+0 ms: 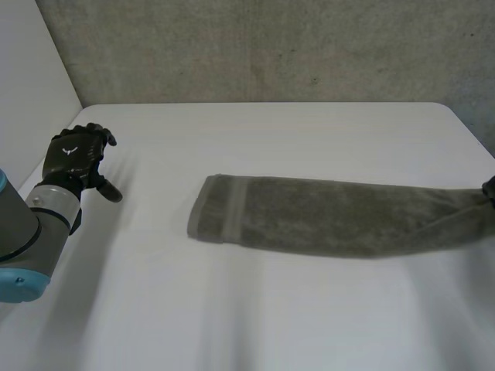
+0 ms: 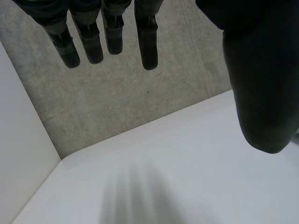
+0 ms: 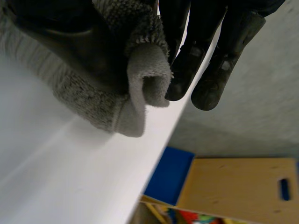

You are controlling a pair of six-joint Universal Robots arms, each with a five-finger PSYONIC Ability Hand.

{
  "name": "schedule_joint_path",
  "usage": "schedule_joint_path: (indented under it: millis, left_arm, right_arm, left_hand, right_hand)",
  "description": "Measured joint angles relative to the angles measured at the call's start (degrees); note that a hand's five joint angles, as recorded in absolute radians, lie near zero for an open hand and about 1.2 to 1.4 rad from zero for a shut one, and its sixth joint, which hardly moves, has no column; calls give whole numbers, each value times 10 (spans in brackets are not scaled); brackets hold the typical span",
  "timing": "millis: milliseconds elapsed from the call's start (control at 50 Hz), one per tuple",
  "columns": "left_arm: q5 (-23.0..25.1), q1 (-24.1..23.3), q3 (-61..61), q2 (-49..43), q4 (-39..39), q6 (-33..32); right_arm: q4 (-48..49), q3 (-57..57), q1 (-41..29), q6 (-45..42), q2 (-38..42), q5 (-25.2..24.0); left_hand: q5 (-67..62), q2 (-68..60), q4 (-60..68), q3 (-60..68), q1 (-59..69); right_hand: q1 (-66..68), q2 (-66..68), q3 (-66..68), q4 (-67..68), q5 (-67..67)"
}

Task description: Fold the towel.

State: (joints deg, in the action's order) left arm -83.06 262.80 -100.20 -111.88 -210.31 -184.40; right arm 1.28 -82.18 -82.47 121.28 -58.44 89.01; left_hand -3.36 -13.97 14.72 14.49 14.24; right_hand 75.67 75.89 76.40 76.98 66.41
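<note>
The towel (image 1: pixel 325 216) is dull grey-brown, with a flat woven band near its end. The bench (image 1: pixel 271 317) is white. My left hand (image 1: pixel 73 158) is black with a small white mark on its back; my right hand (image 3: pixel 212 74) is plain black. The wall (image 1: pixel 271 46) is mottled grey.

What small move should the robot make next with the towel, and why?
Probably the left hand should reach toward the free end of the towel. The towel lies stretched long on the table, the right hand pinches one end at the table's edge, and the left hand is open, apart from it.
</note>
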Motion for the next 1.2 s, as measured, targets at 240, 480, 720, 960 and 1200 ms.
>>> schedule_joint_path:
  millis: [240, 480, 720, 960, 1200]
  left_arm:
    - [0, 1, -3, 0, 1, -1]
    - [3, 0, -6, -7, 0, -5]
    - [14, -26, -9, -20, 1, -7]
    - [53, -93, -19, -34, 3, -11]
    - [74, -122, -19, -71, 7, -102]
  right_arm:
    - [20, 137, -381, 91, 16, 45]
    - [7, 242, -557, 104, 173, 80]
    - [-31, 84, -438, 191, 64, 64]
    - [87, -143, -324, 276, -53, -57]
    - [177, -212, -293, 288, -54, -68]
  left_hand:
    - [0, 0, 0, 0, -1]
    - [0, 0, 0, 0, -1]
    - [0, 0, 0, 0, -2]
    - [0, 0, 0, 0, -2]
    - [0, 0, 0, 0, -2]
  right_hand:
    - [1, 5, 9, 2, 0]
    - [-622, -620, -624, -623, -630]
    - [-586, -596, -600, -606, -597]
    - [-453, -459, -462, -467, -457]
    - [-133, -124, -132, -138, -131]
